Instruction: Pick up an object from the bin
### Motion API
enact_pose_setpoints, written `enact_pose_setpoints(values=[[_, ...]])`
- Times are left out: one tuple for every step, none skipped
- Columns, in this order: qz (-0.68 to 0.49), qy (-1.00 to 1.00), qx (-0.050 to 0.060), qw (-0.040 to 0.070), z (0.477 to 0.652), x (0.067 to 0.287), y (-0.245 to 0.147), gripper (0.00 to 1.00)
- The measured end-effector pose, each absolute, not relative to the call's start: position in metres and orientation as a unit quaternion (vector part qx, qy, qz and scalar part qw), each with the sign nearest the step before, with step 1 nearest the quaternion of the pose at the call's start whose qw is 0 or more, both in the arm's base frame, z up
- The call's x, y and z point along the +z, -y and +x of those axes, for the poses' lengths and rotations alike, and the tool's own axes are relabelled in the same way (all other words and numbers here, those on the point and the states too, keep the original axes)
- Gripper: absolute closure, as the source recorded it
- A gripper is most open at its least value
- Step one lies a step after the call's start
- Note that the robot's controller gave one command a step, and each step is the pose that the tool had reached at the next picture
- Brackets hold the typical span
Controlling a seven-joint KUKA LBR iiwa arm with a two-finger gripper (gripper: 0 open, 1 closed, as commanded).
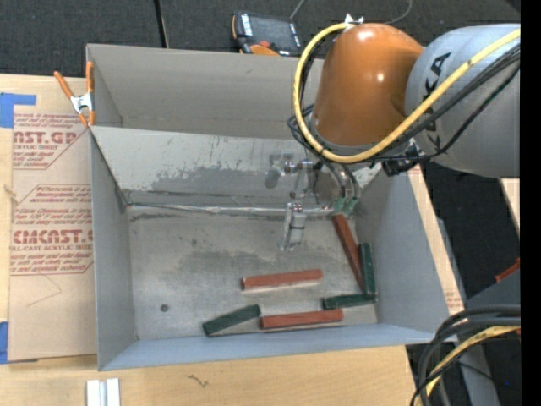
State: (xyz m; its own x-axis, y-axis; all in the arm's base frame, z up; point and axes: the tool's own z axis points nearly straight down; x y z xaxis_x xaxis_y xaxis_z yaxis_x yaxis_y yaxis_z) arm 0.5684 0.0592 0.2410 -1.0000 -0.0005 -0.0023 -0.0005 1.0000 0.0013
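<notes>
My gripper (pixel 317 227) hangs below the orange wrist cover, over the right middle of the bin floor. It is open, one metal finger (pixel 292 225) to the left and the other by the right wall, with nothing between them. A red-brown bar (pixel 347 244) lies along the right wall, its upper end right by the right finger. A dark green bar (pixel 367 269) lies beside it against the wall. Another red-brown bar (pixel 281 281) lies flat on the floor just in front of the gripper.
Near the front wall lie a second flat red-brown bar (pixel 302 319), a dark green bar (pixel 231 320) to its left and a short dark green bar (pixel 347 300) in the front right corner. The arm comes in from the right above the bin.
</notes>
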Motion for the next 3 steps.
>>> enact_pose_setpoints(values=[[-0.091,-0.996,0.0,-0.004,0.511,0.134,-0.026,0.0],[-0.119,-0.993,0.0,-0.002,0.542,0.066,0.006,0.0],[-0.12,-0.993,0.0,0.0,0.543,0.07,0.004,1.0]])
